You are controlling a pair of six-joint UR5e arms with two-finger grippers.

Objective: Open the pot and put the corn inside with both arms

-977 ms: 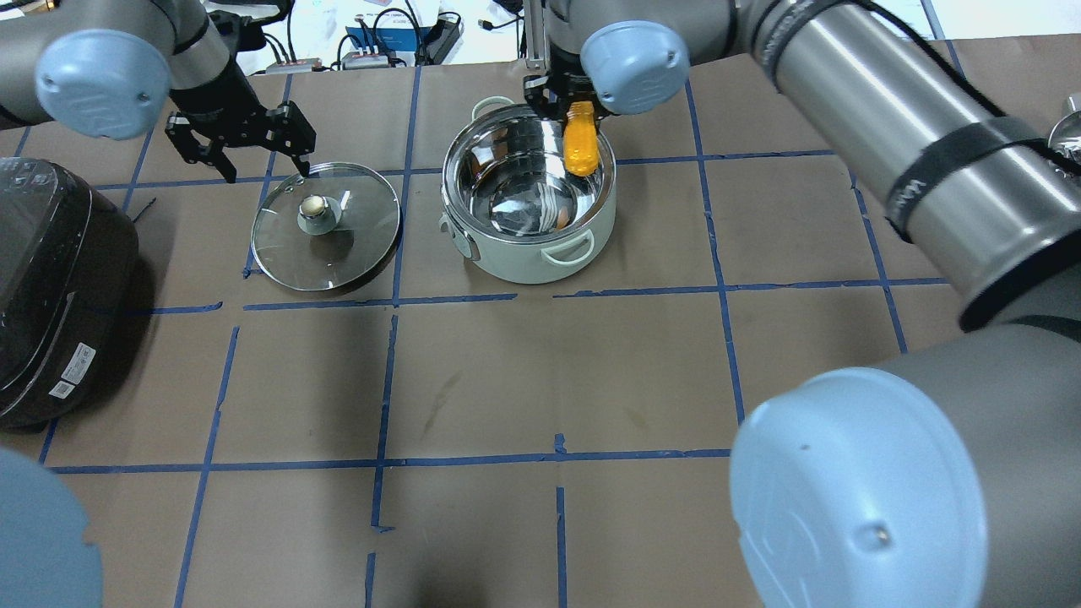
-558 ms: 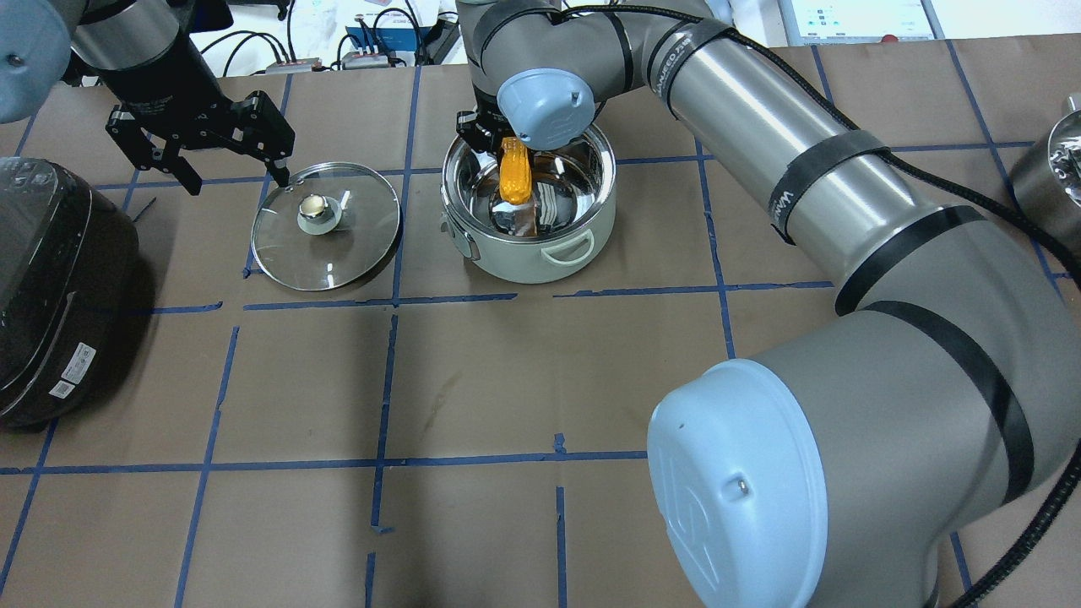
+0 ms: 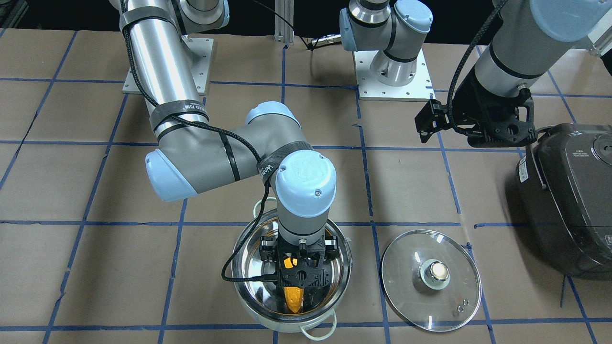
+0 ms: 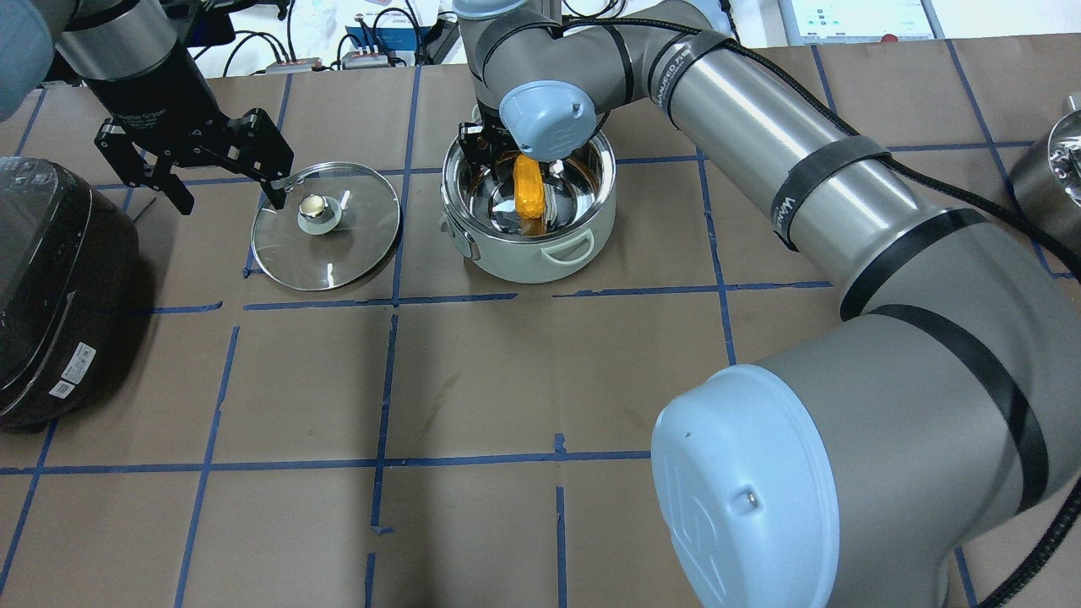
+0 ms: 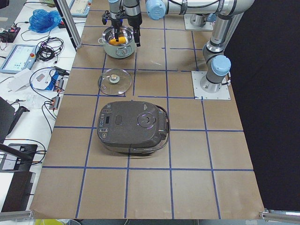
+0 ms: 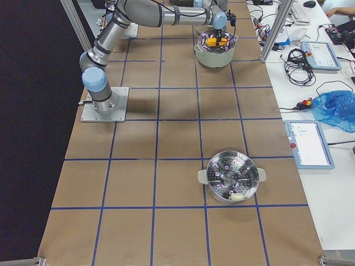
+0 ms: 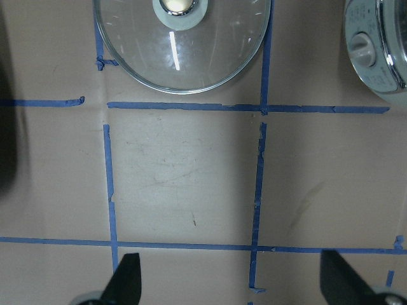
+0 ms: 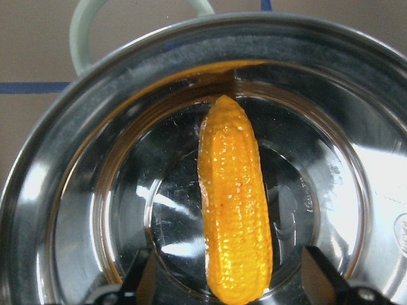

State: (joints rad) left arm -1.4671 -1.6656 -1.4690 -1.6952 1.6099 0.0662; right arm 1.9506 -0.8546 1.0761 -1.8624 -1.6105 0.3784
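The steel pot (image 4: 528, 257) stands open at the far middle of the table; it also shows in the front view (image 3: 251, 298). The corn (image 4: 528, 187) lies on its bottom, also seen in the front view (image 3: 293, 297) and the right wrist view (image 8: 234, 203). My right gripper (image 8: 227, 283) hangs over the pot mouth, open, its fingers either side of the corn and clear of it. The glass lid (image 4: 325, 228) lies flat on the table beside the pot. My left gripper (image 4: 228, 198) is open and empty, raised just left of the lid.
A dark grey rice cooker (image 4: 51, 279) sits at the table's left edge, close to my left arm. A second steel pot with a steamer insert (image 6: 232, 177) stands far off on the right side. Blue tape lines cross the brown table cover.
My right gripper carried the corn from the pot's far rim down into the pot and opened; the corn now lies on the bottom. My left gripper drifted left, away from the lid.
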